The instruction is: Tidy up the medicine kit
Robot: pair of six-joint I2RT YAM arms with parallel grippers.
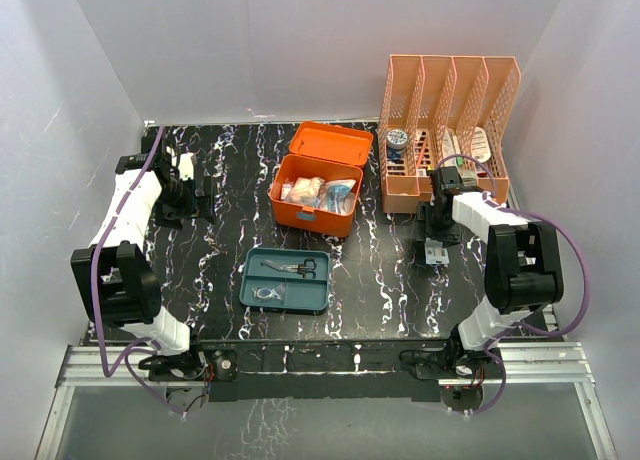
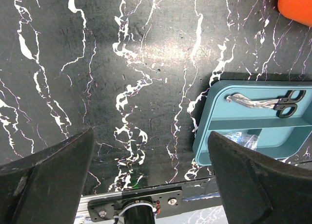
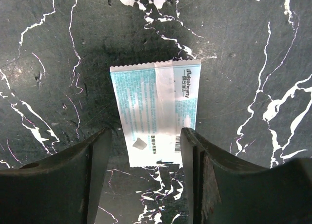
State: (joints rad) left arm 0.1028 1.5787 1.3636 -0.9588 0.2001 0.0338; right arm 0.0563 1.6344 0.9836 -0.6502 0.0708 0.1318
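The right gripper (image 3: 144,132) stands spread at the bottom of its wrist view, one finger on each side of a white and teal sachet (image 3: 156,102) lying flat on the table (image 3: 253,48). Whether the fingers touch it is hard to tell. The left gripper (image 2: 151,135) gapes wide above the table. In the top view, the medicine kit (image 1: 310,218) sits upper centre, lid open, with its teal tray (image 1: 305,296) lying apart just below it.

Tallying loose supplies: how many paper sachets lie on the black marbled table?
1: a flat white paper sachet with teal print below the right gripper. More may hide inside the orange plastic box.
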